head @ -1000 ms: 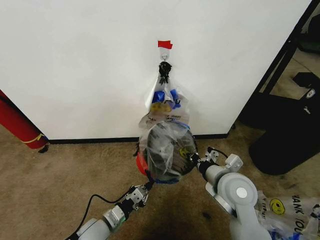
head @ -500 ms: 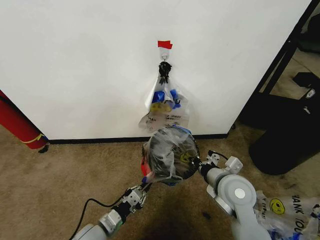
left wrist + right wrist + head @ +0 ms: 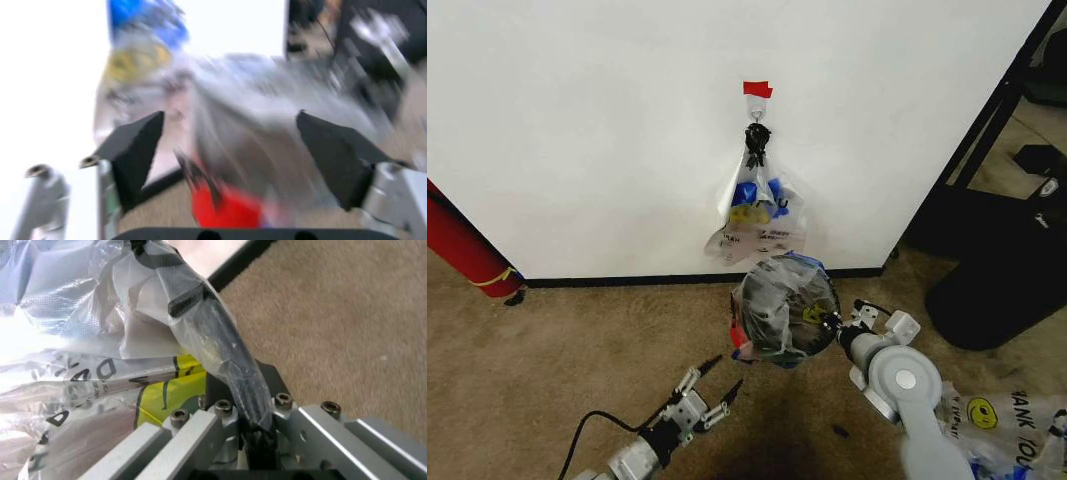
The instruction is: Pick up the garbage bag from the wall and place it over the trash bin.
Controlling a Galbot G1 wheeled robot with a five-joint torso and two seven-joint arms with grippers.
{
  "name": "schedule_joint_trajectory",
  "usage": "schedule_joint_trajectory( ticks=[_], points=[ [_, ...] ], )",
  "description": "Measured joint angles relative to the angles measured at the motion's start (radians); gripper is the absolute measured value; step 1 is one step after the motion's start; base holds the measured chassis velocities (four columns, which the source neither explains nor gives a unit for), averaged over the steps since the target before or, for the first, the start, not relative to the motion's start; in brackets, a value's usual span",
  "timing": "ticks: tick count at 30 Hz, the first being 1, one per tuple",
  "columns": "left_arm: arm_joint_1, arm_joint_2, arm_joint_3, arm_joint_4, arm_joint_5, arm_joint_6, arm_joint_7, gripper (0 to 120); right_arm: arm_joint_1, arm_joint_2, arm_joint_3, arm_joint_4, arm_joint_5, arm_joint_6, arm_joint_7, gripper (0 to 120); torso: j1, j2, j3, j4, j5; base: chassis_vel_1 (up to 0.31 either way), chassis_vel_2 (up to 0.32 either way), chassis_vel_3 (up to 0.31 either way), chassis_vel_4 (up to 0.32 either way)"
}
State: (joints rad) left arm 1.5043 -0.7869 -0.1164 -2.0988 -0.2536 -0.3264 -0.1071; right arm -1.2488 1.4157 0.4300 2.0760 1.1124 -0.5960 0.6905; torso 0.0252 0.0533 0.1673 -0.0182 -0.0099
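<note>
Head view. We find the garbage bag draped over the trash bin, which the right pincer holds up off the carpet just in front of the wall, below the hook where more bags hang. The right pincer sits at the bin's right rim, touching the plastic. The left pincer is on the near left of the bin, apart from it, its fingers spread wide and empty. We judge the main hazard to be one-sided support: with the left side free, any pull from the right could drag the film off the rim or tip the light bin. A red sliver at the bin's left side suggests that the cover there may be incomplete.

Left wrist view. The fingers stand wide apart with the bag and bin beyond them, untouched. Blur prevents finer reading.

Right wrist view. The pincer's jaws are closed on a dark, film-wrapped strip, which we take to be the bin's rim with the bag over it; the bag's yellow print lies just beside the jaws. We judge that thin film pinched here could tear if it is strained.
</note>
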Motion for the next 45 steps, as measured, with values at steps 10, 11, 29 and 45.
schedule_joint_trajectory(
  ticks=[10, 11, 29, 45],
  points=[
    [-0.171, 0.073, -0.019, -0.143, -0.362, 0.155, -0.005, 100, -0.030, -0.163, -0.041, -0.055, -0.211, 0.122, -0.345, 0, 0.000, 0.000, 0.000, -0.0001, 0.0000, 0.000, 0.000, 0.000, 0.000],
    [-0.179, 0.076, -0.019, -0.147, -0.380, 0.162, -0.005, 100, -0.029, -0.176, -0.044, -0.060, -0.218, 0.130, -0.367, 0, 0.000, 0.000, 0.000, 0.0000, 0.0002, 0.000, 0.000, 0.000, 0.000],
    [-0.546, 0.079, 0.047, -0.010, -0.970, 0.394, 0.139, 100, 0.031, -0.629, -0.073, -0.162, -0.378, 0.439, -1.004, 0, 0.000, 0.000, 0.000, 0.0002, 0.0001, 0.000, 0.000, 0.000, 0.000],
    [-0.545, 0.068, 0.083, 0.145, -1.009, 0.479, 0.428, 77, 0.051, -0.683, -0.067, -0.232, -0.406, 0.564, -1.128, 0, 0.000, 0.000, 0.000, 0.0002, 0.0000, 0.000, 0.000, 0.000, 0.000]
  ],
)
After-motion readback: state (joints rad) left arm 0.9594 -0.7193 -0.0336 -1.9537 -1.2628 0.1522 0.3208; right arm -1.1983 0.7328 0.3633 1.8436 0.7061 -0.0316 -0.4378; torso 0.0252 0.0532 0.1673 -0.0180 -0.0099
